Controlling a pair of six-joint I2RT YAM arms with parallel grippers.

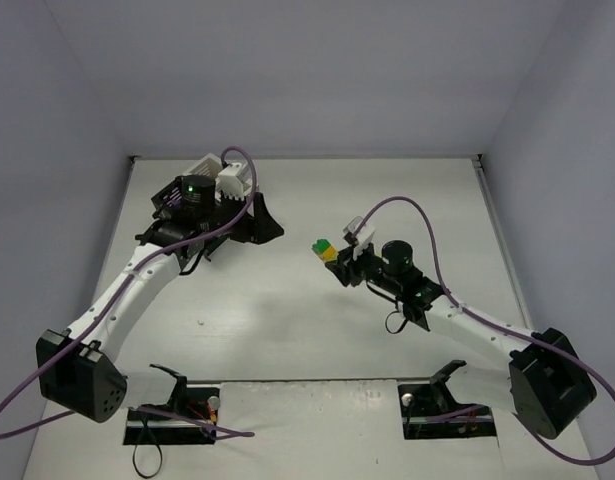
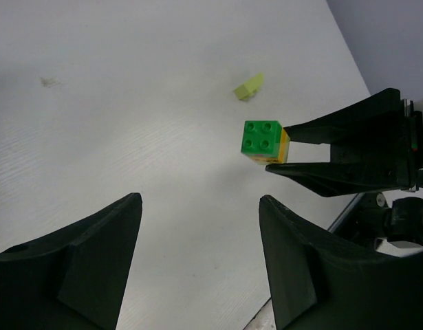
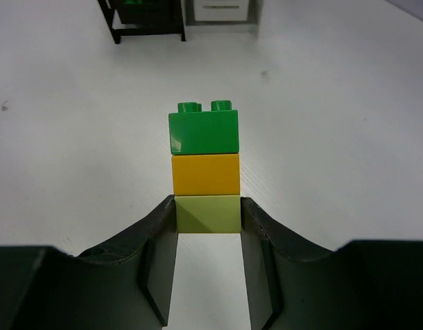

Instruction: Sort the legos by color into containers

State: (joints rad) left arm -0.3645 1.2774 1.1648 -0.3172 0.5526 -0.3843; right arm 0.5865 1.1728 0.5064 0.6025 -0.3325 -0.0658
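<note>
Lab robot cell: white walls (image 1: 307,70), tabletop (image 1: 287,330).

No legible text, label, brand, number or sign on any surface in any view.

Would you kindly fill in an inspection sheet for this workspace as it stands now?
Surface: white table, with a faint speck.
Job's things: stack of three legos, green over orange-yellow over lime; one loose lime lego lying on the table; containers at the far left, contents unclear.
Clutter: nothing seen.
Claws: right claw shut on the stack's lime end; left claw open and empty, near the stack.
Cables: purple cables loop along both arms.
Surroundings: plain grey walls on three sides.
</note>
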